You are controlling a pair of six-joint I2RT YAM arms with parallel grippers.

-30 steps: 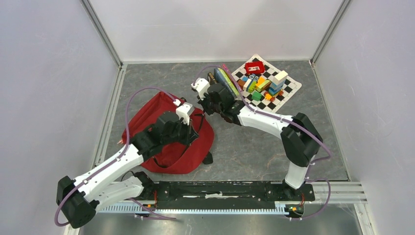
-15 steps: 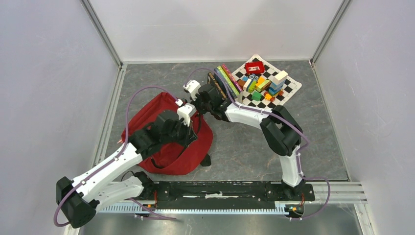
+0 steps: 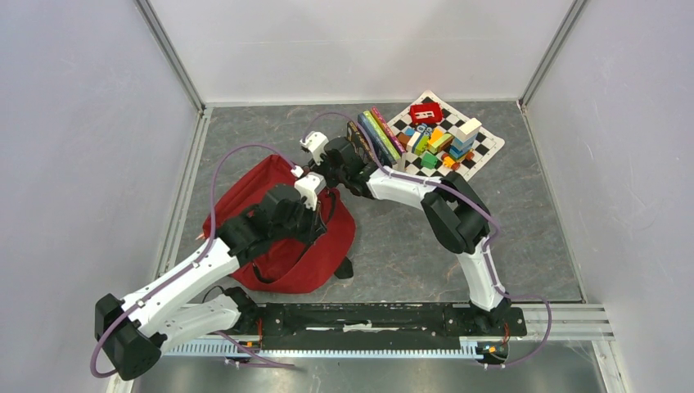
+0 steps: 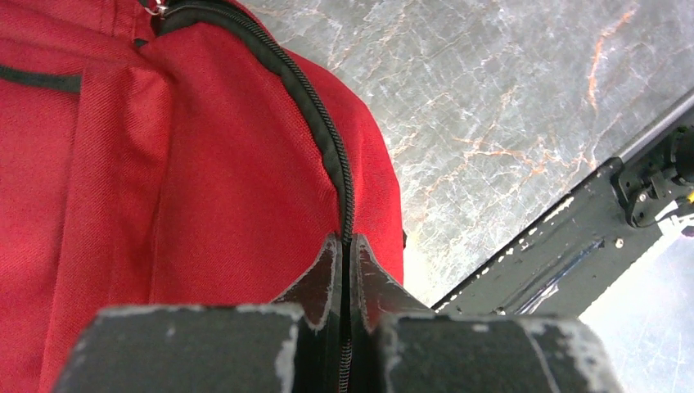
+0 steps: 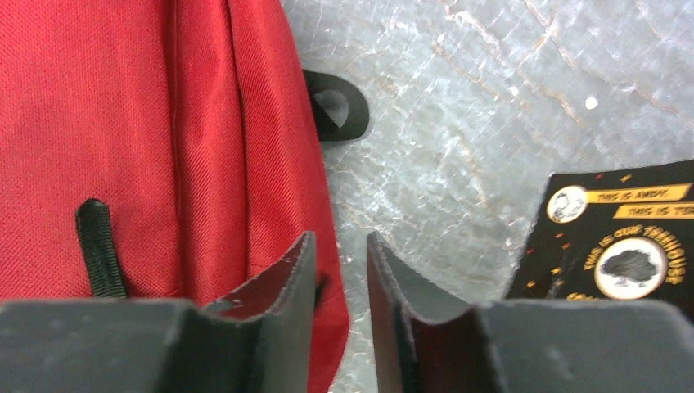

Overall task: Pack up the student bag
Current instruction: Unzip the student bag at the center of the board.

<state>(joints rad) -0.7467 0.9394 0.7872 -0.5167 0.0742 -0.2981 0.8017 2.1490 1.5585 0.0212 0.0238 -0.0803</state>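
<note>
The student bag [image 3: 245, 184], dark red with black zippers, lies on the grey table left of centre. My left gripper [image 4: 344, 241] is shut on its black zipper edge [image 4: 327, 147], with the zipper teeth running between the fingers. From above, the left gripper [image 3: 315, 219] sits over the bag's right side. My right gripper [image 5: 340, 237] hangs at the bag's [image 5: 123, 123] outer edge. Its jaws stand a little apart with nothing between them, only the bag's red edge and the table below. In the top view the right gripper [image 3: 327, 173] is at the bag's upper right rim.
A row of colourful books [image 3: 378, 131] leans behind the right wrist, and a black book cover [image 5: 622, 246] lies right of the right fingers. A checkered mat [image 3: 484, 147] carries several toy blocks, among them a red one [image 3: 425, 112]. A black strap tab [image 5: 335, 115] pokes out beside the bag.
The right arm has swung left from the books to the bag's rim, and its jaws have parted slightly. The left arm and its grip are unchanged.
</note>
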